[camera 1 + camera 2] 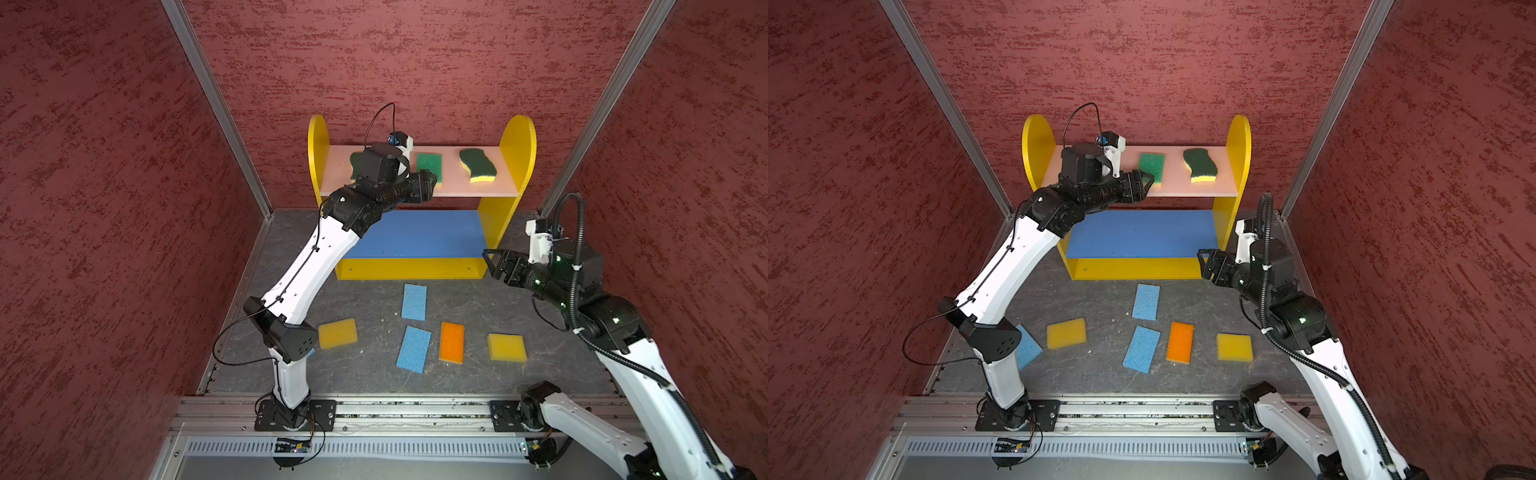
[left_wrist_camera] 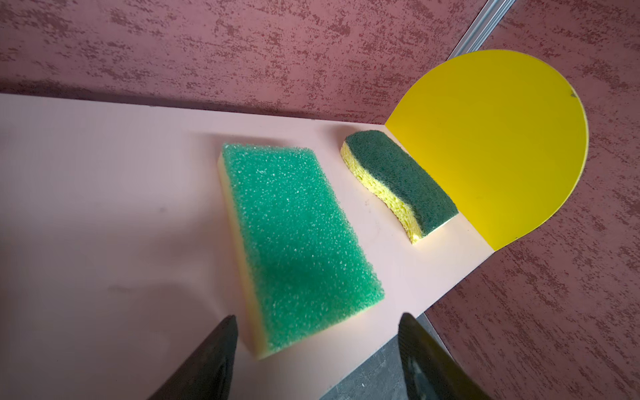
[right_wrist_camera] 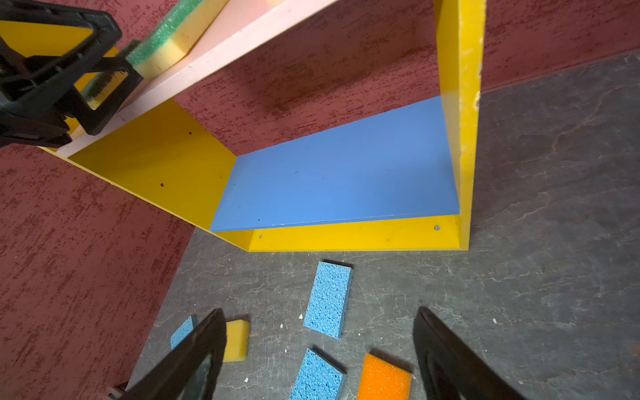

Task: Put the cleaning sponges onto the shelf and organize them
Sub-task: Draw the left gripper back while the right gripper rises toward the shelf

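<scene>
Wide-spread left fingers (image 2: 211,363) nearest, black, at the front edge of the pink top board (image 2: 104,207) of the shelf (image 1: 517,141), nothing gripped. Directly ahead of those fingers, flat on the board, bright green sponge (image 2: 298,242), its near end just between the fingertips; touching or not, impossible to tell. Further out beyond the same fingers, close to the yellow side panel (image 2: 491,145), wavy dark-green sponge (image 2: 398,180), yellow base down. Behind the left fingers, mostly hidden by the wrist in a top view, second wavy sponge (image 1: 354,164) on the same board.

Right fingers (image 1: 496,262) likewise wide, with nothing held, raised off the worktop (image 1: 374,299), just beside the lower front edge of that same side panel. Ahead of them, blue middle board (image 3: 339,180) and, under it, yellow bottom board (image 3: 346,235).

Below the right fingers, loose on the worktop:
- long blue sponge (image 3: 327,299), nearest the shelf
- tilted blue sponge (image 3: 317,377) with orange sponge (image 3: 382,377) beside it, not touching
- right yellow sponge (image 1: 507,347), closest to the right arm
- left yellow sponge (image 1: 337,332), well apart from both pairs of fingers
- third blue sponge (image 1: 1027,347), partly under the left arm's elbow
</scene>
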`<state>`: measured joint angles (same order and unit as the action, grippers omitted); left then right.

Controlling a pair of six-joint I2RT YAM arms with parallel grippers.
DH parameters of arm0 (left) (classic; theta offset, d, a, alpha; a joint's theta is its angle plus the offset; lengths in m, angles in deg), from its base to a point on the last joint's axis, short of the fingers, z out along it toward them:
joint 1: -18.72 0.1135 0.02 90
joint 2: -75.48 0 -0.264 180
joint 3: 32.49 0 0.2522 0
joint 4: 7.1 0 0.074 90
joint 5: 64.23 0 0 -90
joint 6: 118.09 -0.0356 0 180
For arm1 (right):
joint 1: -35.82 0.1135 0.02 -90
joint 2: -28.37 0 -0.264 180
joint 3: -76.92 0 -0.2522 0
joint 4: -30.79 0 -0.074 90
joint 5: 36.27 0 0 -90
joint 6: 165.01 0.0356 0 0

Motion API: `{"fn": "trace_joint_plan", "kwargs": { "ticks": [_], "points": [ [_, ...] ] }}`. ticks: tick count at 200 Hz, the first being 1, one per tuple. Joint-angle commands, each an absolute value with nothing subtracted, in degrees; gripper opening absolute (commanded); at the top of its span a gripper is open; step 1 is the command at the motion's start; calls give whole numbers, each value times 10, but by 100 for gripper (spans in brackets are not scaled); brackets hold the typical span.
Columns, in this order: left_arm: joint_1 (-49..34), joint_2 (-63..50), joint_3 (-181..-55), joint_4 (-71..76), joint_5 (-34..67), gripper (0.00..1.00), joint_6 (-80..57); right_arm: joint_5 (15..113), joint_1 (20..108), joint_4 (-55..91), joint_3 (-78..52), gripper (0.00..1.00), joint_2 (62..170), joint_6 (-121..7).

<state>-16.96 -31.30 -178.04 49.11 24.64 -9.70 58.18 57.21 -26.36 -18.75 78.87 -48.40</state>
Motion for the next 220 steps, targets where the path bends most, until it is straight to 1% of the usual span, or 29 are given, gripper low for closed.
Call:
{"fn": "trace_joint_plan", "kwargs": {
  "ticks": [1,79,123,186,220],
  "points": [
    [-168,-317,-1792,494,245,74,-97,579,577,-261,-172,85,781,-497],
    [-169,-346,-1825,513,208,74,-83,574,577,-255,-174,86,785,-501],
    [-175,-346,-1826,517,206,74,-82,571,577,-245,-167,85,789,-501],
    [-176,-320,-1812,522,207,74,-88,589,577,-207,-125,83,822,-511],
    [-176,-269,-1782,515,223,74,-101,615,577,-171,-94,82,850,-515]
  ]
}}
